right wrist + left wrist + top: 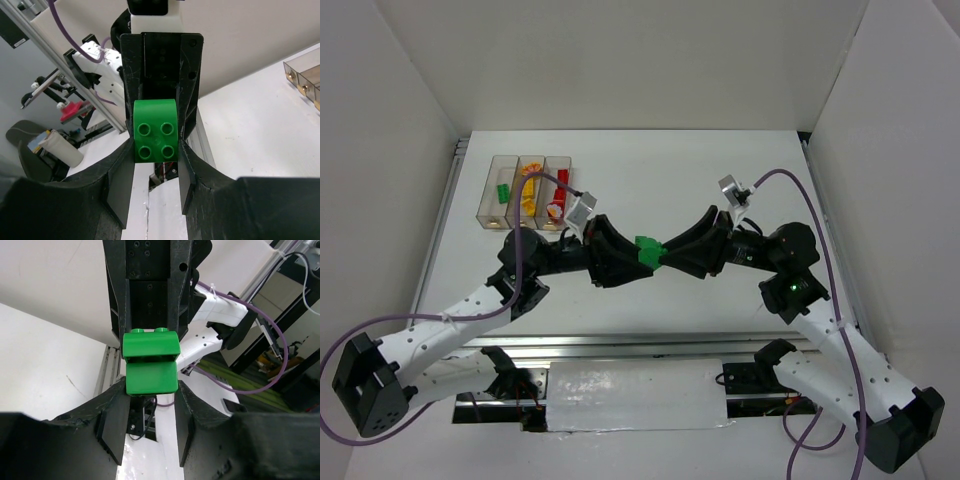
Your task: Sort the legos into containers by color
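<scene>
Currently: one green lego (647, 252), pinched midair by both your left gripper (151, 387) and right gripper (156, 147); evidently a handover, since the containers (531, 157) sit leftward.

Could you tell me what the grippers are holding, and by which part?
Both grip one green brick between them: the right gripper pinches the side walls at its studded end, the left gripper the side walls at the smooth end.

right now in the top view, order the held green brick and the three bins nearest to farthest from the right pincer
1. green brick, in the right pincer, centre
2. red-brick bin, right of row
3. yellow-brick bin, middle
4. green-brick bin, far left
</scene>
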Action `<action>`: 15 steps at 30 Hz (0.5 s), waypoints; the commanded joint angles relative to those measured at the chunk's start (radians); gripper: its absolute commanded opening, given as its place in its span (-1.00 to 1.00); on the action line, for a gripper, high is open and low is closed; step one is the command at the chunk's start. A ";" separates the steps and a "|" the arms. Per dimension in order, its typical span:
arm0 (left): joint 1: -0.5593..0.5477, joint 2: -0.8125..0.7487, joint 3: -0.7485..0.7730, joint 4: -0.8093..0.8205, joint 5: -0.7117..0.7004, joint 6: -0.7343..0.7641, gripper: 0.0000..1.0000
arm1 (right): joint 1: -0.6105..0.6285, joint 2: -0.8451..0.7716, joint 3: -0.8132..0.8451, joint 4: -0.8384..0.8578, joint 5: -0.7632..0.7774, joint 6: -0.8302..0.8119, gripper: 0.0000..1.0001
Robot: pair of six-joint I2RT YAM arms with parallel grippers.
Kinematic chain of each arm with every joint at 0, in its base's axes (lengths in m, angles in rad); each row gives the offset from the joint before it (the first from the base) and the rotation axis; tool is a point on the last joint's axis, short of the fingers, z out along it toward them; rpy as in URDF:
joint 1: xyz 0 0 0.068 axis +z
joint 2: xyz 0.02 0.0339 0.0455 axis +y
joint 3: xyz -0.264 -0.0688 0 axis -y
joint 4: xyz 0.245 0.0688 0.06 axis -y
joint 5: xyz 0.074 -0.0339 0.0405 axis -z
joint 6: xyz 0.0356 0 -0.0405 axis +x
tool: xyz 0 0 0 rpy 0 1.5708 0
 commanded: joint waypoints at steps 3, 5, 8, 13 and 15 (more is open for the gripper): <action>-0.012 -0.013 0.084 -0.020 0.000 0.059 -0.62 | -0.001 0.000 -0.008 0.018 -0.001 -0.031 -1.00; -0.010 -0.020 0.094 -0.074 -0.025 0.086 -0.68 | -0.003 -0.002 -0.011 0.005 0.007 -0.039 -1.00; -0.012 -0.030 0.115 -0.159 -0.058 0.134 -0.91 | -0.003 -0.003 -0.002 -0.047 0.027 -0.068 -1.00; -0.006 -0.037 0.138 -0.259 -0.096 0.194 -1.00 | -0.004 -0.028 0.021 -0.164 0.113 -0.141 -1.00; -0.001 -0.046 0.124 -0.247 -0.087 0.189 -1.00 | -0.004 -0.029 0.024 -0.183 0.131 -0.157 -1.00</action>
